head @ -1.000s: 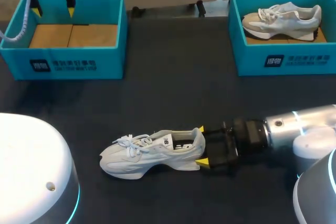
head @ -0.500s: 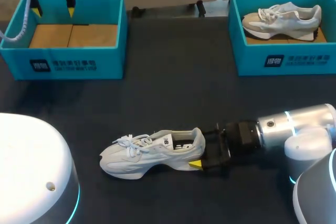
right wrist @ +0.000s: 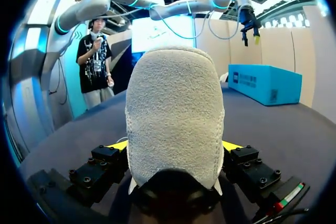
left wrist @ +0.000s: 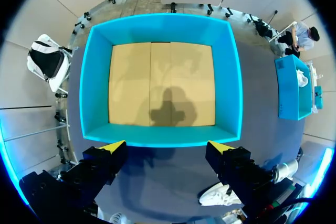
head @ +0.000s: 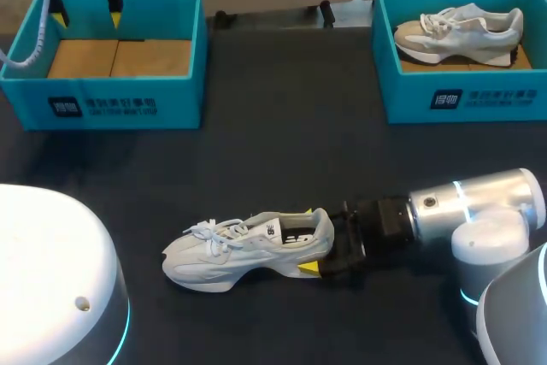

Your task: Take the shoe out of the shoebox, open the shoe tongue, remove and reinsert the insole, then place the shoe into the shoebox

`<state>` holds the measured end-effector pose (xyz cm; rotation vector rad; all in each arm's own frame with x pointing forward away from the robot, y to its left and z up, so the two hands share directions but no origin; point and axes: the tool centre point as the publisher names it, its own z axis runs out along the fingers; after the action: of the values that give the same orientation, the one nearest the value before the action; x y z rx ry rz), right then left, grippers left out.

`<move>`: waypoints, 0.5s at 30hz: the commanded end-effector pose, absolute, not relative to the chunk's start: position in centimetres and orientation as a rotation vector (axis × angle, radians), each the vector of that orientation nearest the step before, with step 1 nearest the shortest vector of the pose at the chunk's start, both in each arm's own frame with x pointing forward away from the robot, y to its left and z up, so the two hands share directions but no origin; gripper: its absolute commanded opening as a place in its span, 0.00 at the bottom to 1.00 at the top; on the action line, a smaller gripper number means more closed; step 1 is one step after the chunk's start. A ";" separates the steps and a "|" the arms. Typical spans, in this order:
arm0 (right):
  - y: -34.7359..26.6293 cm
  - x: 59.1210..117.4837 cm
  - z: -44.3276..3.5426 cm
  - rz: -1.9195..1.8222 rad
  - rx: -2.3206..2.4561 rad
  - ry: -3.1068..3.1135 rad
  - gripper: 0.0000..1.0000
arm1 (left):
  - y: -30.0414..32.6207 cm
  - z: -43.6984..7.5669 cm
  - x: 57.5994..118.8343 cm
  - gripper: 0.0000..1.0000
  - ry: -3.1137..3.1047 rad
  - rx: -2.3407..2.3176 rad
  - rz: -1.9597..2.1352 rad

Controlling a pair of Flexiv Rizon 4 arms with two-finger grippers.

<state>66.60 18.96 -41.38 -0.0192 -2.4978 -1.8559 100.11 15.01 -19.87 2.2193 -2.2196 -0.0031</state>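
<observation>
Step in hand: the shoe (head: 248, 250) is out of its box and stands on its sole on the tabletop (head: 282, 151), lower centre of the head view, toe to the left. Your right arm (head: 444, 207) has its jaws pinching the heel from both sides. Next you must open the tongue, which I judge calls for the left jaws. These hang spread and empty over the shoebox (head: 111, 104), upper left. A 2nd box (head: 461, 100), upper right, holds another shoe (head: 457, 30); I judge the path between unobstructed
</observation>
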 end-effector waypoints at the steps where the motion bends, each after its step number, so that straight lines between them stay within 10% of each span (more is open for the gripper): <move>1: 19.5 66.6 -41.5 -1.852 -0.019 -2.503 1.00 | 15.0 -19.9 100.1 1.00 -2.220 2.219 -0.002; 4: 19.7 66.7 -41.5 -1.846 -0.015 -2.506 0.98 | 15.0 -19.9 100.1 1.00 -2.220 2.219 -0.002; 5: 19.7 66.8 -41.5 -1.844 -0.018 -2.509 0.62 | 15.0 -19.9 100.1 1.00 -2.220 2.219 -0.002; 8: 19.7 66.8 -41.6 -1.848 -0.034 -2.515 0.00 | 15.0 -19.9 100.1 1.00 -2.220 2.219 -0.002; 15: 19.6 67.0 -41.6 -1.866 -0.063 -2.531 0.00 | 15.0 -19.9 100.1 1.00 -2.220 2.219 -0.002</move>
<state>66.96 19.28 -41.59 -0.0482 -2.5166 -1.8634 100.11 15.01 -19.87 2.2192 -2.2196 -0.0031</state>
